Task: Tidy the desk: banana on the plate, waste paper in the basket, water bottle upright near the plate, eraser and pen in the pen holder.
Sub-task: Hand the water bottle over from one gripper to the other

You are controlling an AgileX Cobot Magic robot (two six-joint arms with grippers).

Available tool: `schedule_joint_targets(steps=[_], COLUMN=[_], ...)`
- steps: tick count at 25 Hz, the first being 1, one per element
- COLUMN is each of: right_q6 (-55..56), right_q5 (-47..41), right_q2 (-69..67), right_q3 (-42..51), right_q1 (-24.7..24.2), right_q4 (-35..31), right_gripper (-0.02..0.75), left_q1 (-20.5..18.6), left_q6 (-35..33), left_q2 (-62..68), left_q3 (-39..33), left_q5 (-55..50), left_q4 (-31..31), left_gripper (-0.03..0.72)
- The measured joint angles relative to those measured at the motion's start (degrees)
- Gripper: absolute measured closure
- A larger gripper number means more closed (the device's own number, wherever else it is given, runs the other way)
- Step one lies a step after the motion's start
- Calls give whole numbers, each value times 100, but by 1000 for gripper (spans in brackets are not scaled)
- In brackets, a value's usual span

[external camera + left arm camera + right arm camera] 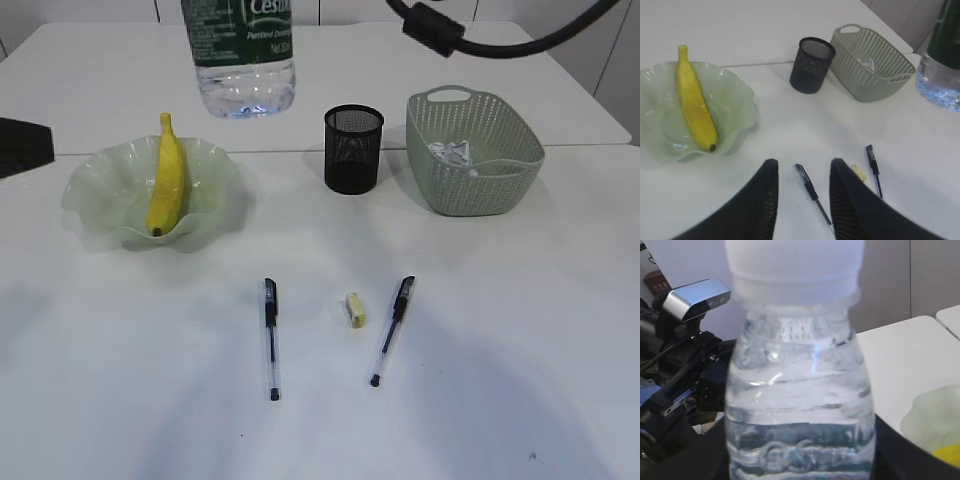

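Note:
My right gripper is shut on the water bottle, which it holds upright in the air above the desk, to the right of the plate. Dark fingers flank the bottle's clear upper part. The banana lies in the pale green plate. The black mesh pen holder stands beside the green basket, which holds the waste paper. Two pens and the small eraser lie on the desk. My left gripper hangs open to the left of the pens.
A seam between two tabletops runs behind the plate and basket. A black cable hangs at the top right of the exterior view. A dark part of the left arm shows at the left edge.

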State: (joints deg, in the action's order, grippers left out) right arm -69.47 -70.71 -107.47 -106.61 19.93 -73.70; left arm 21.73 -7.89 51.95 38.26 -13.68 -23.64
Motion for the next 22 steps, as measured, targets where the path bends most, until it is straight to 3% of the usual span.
schedule_joint_targets(steps=[7,22], right_q6=[-154,-266], right_q5=[45,70], right_q2=[-186,-638], right_q3=[0,-2], right_q1=[3,14], right_q4=[14,288], right_gripper=[351,351], left_q1=[477,522], left_q6=[0,0], left_q2=[356,997], left_q3=[0,0], left_q5=[76,593], left_q4=[-13,-26], left_gripper=[448,450])
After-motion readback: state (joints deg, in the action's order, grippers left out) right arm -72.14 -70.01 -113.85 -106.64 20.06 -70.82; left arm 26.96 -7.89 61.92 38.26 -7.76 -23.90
